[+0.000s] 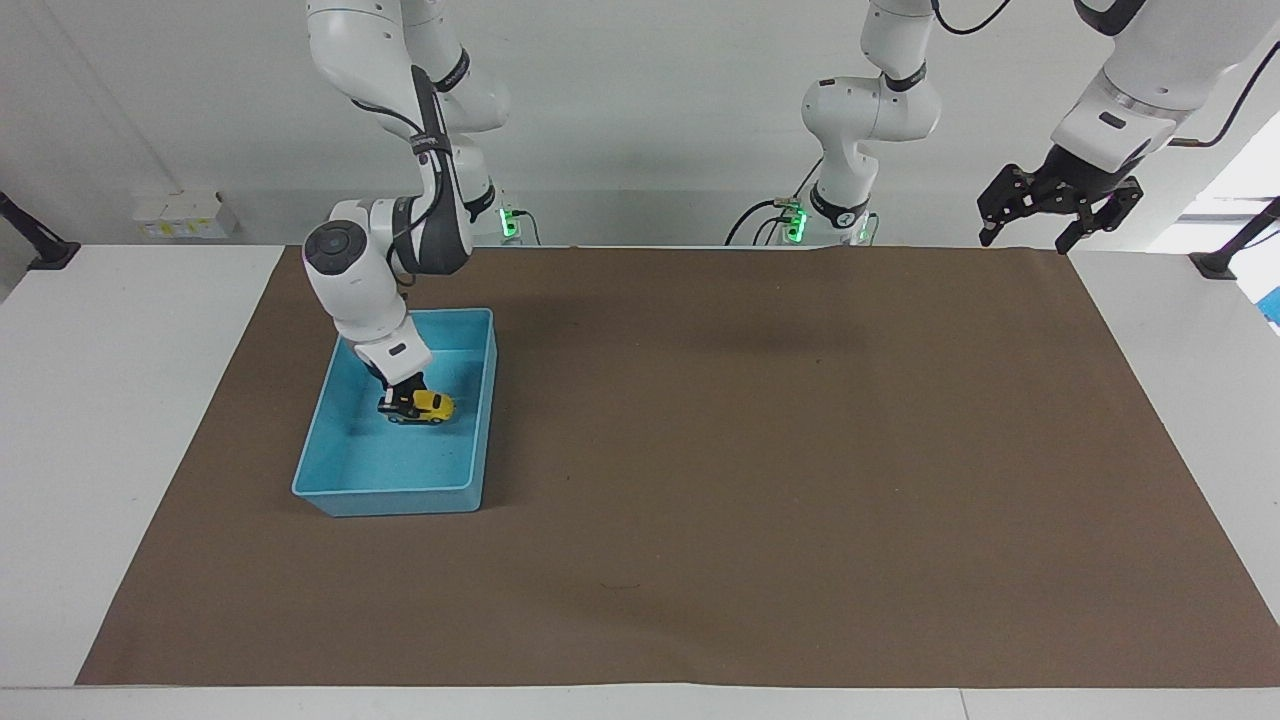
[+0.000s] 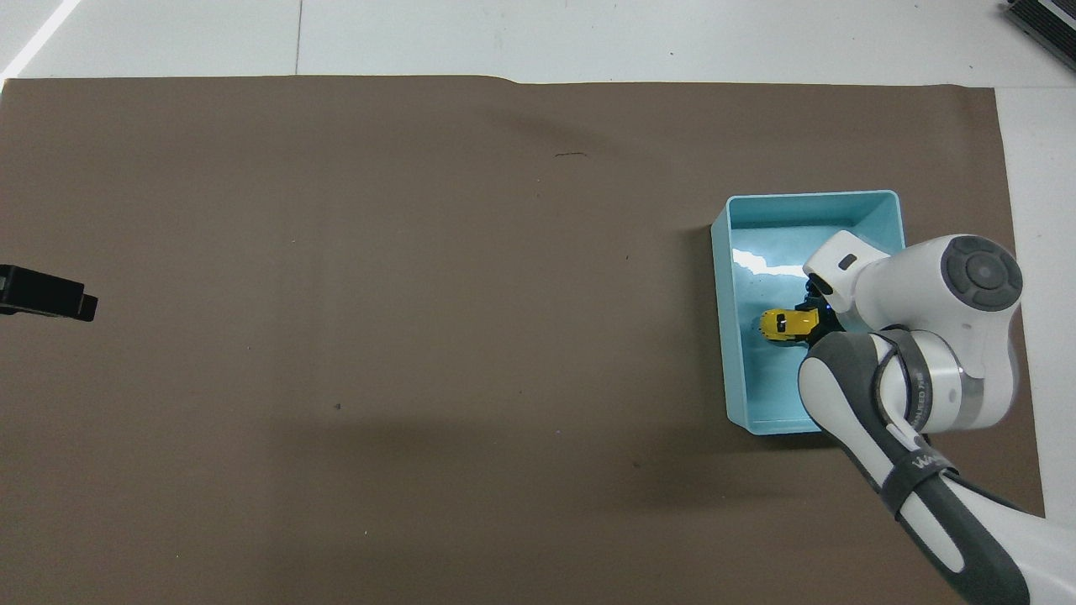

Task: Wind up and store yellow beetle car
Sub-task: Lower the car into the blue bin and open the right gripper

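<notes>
The yellow beetle car (image 1: 434, 405) is inside the blue bin (image 1: 385, 498), low over its floor; I cannot tell if it touches. My right gripper (image 1: 403, 399) reaches down into the bin and is shut on the car's end. In the overhead view the car (image 2: 780, 325) sticks out from under the right gripper (image 2: 814, 317), within the bin (image 2: 721, 353). My left gripper (image 1: 1032, 232) waits open and empty, raised over the mat's edge at the left arm's end of the table; its tip shows in the overhead view (image 2: 46, 292).
A brown mat (image 1: 760, 450) covers most of the white table (image 1: 120, 420). The blue bin stands on it toward the right arm's end. The arms' bases and cables (image 1: 790, 220) stand at the robots' edge of the mat.
</notes>
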`<action>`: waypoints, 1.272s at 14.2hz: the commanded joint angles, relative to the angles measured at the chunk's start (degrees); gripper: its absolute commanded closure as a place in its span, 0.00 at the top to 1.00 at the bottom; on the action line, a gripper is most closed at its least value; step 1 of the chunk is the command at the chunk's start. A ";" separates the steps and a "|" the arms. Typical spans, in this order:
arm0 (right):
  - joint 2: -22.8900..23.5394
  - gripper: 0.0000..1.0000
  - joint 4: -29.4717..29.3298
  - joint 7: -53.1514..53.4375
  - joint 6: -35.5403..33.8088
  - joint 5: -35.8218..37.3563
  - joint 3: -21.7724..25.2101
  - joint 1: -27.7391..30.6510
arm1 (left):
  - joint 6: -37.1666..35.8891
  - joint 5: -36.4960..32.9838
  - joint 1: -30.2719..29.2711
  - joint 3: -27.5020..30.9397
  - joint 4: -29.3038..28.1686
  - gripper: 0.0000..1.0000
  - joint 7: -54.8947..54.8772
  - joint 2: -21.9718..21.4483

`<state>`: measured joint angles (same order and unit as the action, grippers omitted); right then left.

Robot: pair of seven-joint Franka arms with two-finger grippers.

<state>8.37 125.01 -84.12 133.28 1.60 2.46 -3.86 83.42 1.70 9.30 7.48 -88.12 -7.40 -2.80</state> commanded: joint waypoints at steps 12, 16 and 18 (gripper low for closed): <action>-0.20 1.00 -16.53 6.05 -16.01 -3.08 -1.14 0.44 | -0.54 0.67 -0.60 -0.36 -0.82 1.00 0.19 -1.07; -3.53 1.00 -21.20 22.38 -22.96 -3.44 -1.23 -0.62 | -0.54 0.67 -0.60 -0.36 -0.82 1.00 0.19 -1.07; -5.03 1.00 -21.38 29.60 -24.20 -5.19 -1.15 -0.62 | -0.54 0.67 -0.60 -0.36 -0.82 1.00 0.19 -1.07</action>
<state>5.02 103.79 -60.43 110.91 -1.49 1.40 -4.79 83.42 1.70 9.30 7.48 -88.12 -7.40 -2.80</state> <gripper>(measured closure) 0.000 0.000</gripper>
